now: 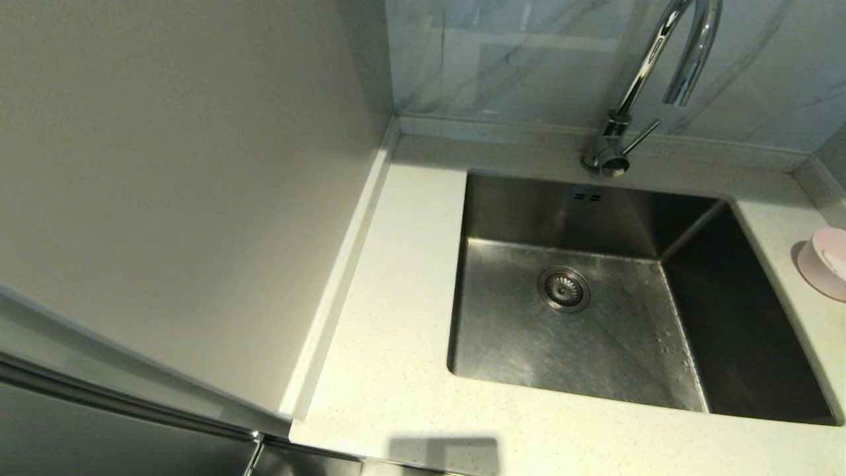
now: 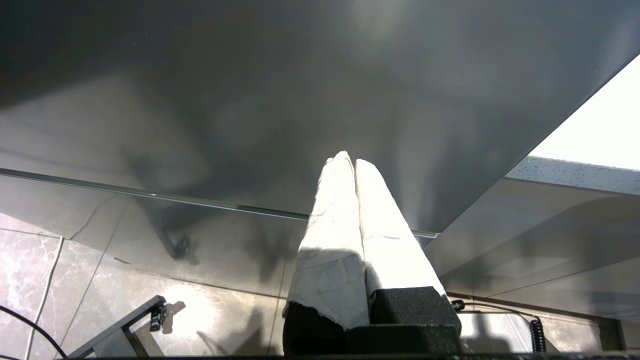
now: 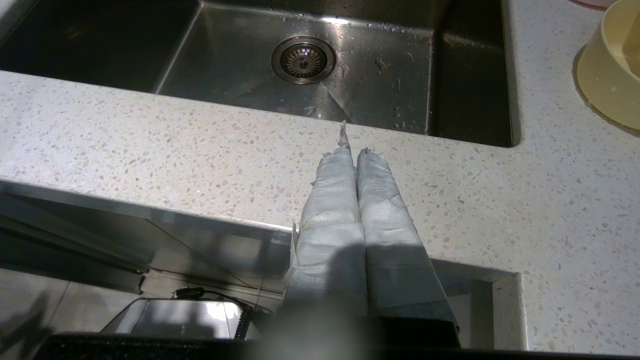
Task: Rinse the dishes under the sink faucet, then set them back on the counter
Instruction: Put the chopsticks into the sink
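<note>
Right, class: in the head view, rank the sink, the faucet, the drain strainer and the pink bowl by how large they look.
1. sink, clearly largest
2. faucet, its top cut off by the frame
3. pink bowl and drain strainer look about alike; the bowl is cut off at the edge, so unranked.

This place is a home kitchen. A square stainless steel sink (image 1: 581,297) with a round drain strainer (image 1: 564,289) is set into a speckled stone tabletop (image 1: 390,357). A chrome gooseneck faucet (image 1: 634,86) stands behind it, before a marble-pattern wall (image 1: 515,59). Small bowls, pink (image 1: 826,261) and yellow-green (image 3: 610,75), stand beside the sink.
</note>
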